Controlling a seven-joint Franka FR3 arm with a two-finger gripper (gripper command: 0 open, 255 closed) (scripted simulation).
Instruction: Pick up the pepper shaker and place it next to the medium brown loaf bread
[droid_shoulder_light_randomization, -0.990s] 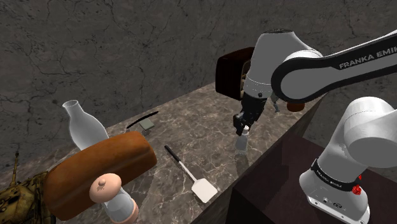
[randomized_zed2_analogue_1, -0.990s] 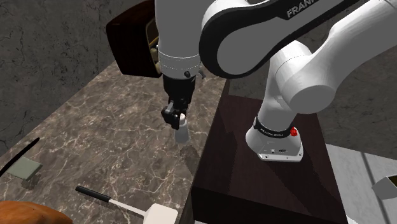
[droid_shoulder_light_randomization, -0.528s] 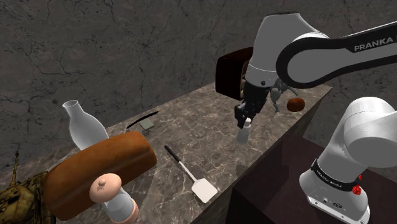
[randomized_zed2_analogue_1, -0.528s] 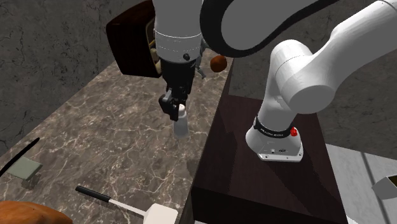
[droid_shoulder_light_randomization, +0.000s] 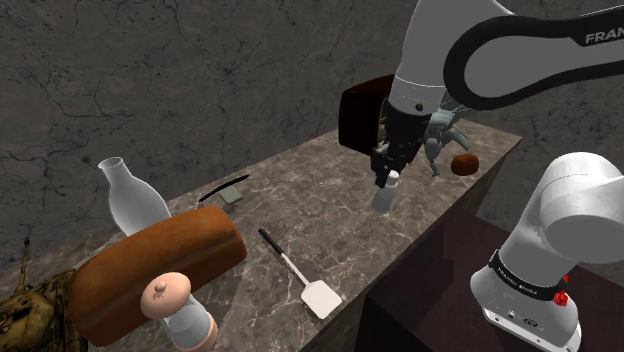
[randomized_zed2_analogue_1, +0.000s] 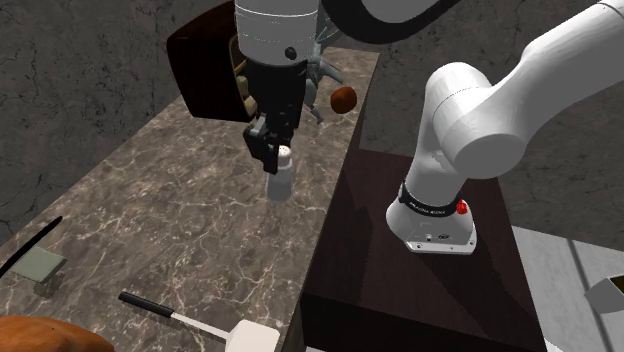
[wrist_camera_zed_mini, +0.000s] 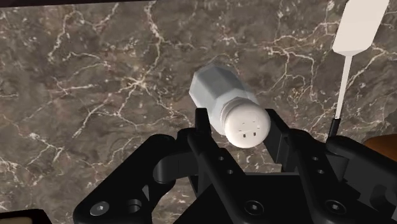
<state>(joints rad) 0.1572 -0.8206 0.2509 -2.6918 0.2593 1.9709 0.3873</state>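
- Clamped shut in the pincer (wrist_camera_zed_mini: 240, 125): the pepper shaker (wrist_camera_zed_mini: 218, 91), gripped at the cap end alone, tilted, with the pale body hanging out past the fingertips.
- Judging by the shoulder view, held clear of the desk (droid_shoulder_light_randomization: 300, 195), near the dark box (droid_shoulder_light_randomization: 362, 115) at the far end.
- Risk 1, slipping or swinging further in the grip: a narrow hold close to the top, nothing supporting the lower body, worse with any quick wrist turn.
- Risk 2, dropping onto the marble and rolling off: close to the desk edge beside the stand (randomized_zed2_analogue_1: 350, 250) in the second exterior view.
- Risk 3, clipping the white spatula (droid_shoulder_light_randomization: 296, 273) on a low carry: lying between the pincer and the brown loaf (droid_shoulder_light_randomization: 150, 265), itself well apart toward the shoulder view's lower left.
- Risk 4, toppling neighbours at the goal: a clear bottle (droid_shoulder_light_randomization: 130, 200) just behind the loaf and a round-topped jar (droid_shoulder_light_randomization: 175, 300) just in front of it, touching or not impossible to tell, both tall and within reach of a sweeping arm or a dangling base.
- Risk 5, landing on 1 edge of the base and tipping over: likely unless levelled before letting go, given the present tilt.
- Risk 6, ending up leaning on the bread or on the spatula handle instead of upright beside the loaf: little bare desk on the near side.
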